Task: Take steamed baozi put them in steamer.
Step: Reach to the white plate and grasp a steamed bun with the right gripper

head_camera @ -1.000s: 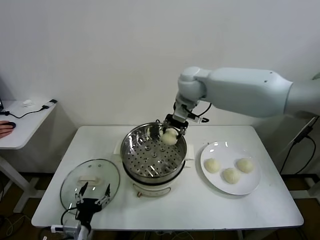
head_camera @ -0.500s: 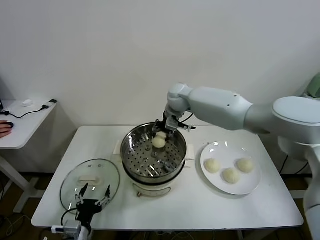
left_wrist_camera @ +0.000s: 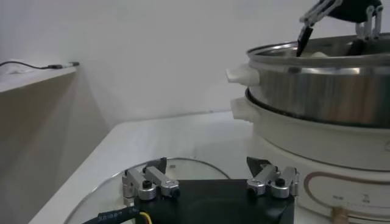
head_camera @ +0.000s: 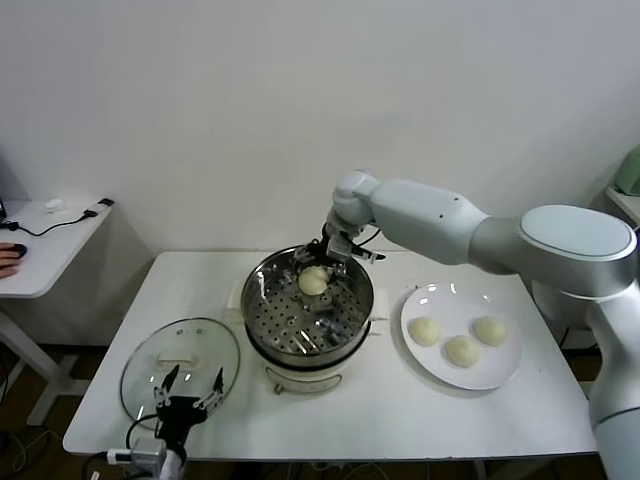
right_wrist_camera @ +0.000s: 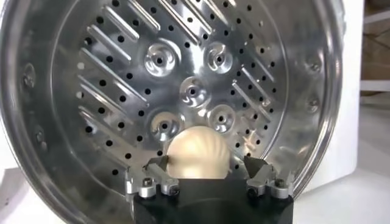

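Head view: the right gripper [head_camera: 322,262] is reaching over the far rim of the steamer [head_camera: 262,325] and has let go of one steamed baozi [head_camera: 313,281] on the perforated tray [head_camera: 290,320]. Three more baozi [head_camera: 462,350] are lying on the white plate [head_camera: 437,372], just beside the steamer on the robot's right side. The left gripper [head_camera: 187,394] is idling at the near table edge over the glass lid [head_camera: 150,357], its fingers spread wide.

Left wrist view: the left gripper [left_wrist_camera: 210,176] is hovering with both fingers apart above the glass lid [left_wrist_camera: 122,189]. The steamer [left_wrist_camera: 317,91] is standing beside it on its cream base.

Right wrist view: the right gripper [right_wrist_camera: 206,175] has let go of the baozi [right_wrist_camera: 198,156], its two fingers [right_wrist_camera: 150,178] open over the tray [right_wrist_camera: 183,79].
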Robot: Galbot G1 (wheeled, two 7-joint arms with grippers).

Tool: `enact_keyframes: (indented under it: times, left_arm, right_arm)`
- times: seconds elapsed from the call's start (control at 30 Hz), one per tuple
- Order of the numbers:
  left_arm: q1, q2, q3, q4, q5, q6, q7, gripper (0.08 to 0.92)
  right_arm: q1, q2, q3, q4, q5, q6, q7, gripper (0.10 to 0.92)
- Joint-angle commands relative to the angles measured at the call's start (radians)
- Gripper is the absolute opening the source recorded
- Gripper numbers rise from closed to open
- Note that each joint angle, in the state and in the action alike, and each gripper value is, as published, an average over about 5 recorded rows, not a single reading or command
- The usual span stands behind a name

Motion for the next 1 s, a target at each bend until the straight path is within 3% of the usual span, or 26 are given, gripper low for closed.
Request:
enact_keyframes:
  times: [0.03, 0.13, 0.23, 0.47, 0.6, 0.77, 1.0]
  left_arm:
    - [0.003, -0.002, 0.002, -0.001, 0.003, -0.003, 0.001, 0.823]
    - [0.008, -0.004, 0.006, -0.004, 0.007, -0.006, 0.001, 0.823]
    - [0.011, -0.005, 0.005, -0.01, 0.008, -0.007, 0.0, 0.823]
    - [0.006, -0.002, -0.001, -0.015, 0.002, -0.007, -0.001, 0.823]
    - [0.001, -0.003, -0.001, -0.014, 0.0, -0.005, 0.0, 0.823]
    - [0.001, -0.002, -0.006, -0.011, 0.0, -0.003, 0.0, 0.823]
    - [0.013, -0.002, -0.021, -0.012, -0.002, -0.004, 0.0, 0.823]
  right_arm:
    - [0.245, -0.135, -0.14, 0.082, 0.407, -0.016, -0.198, 0.823]
    - [0.362, -0.22, -0.279, 0.117, 0.616, -0.129, -0.255, 0.823]
    - [0.472, -0.334, -0.422, 0.192, 0.71, -0.343, -0.26, 0.823]
    - [0.534, -0.586, -0.626, 0.431, 0.692, -0.684, -0.147, 0.823]
    - [0.432, -0.651, -0.618, 0.529, 0.691, -0.83, -0.071, 0.823]
    - [0.242, -0.634, -0.498, 0.499, 0.684, -0.933, 0.012, 0.823]
    - [-0.006, -0.563, -0.315, 0.357, 0.627, -0.963, 0.044, 0.823]
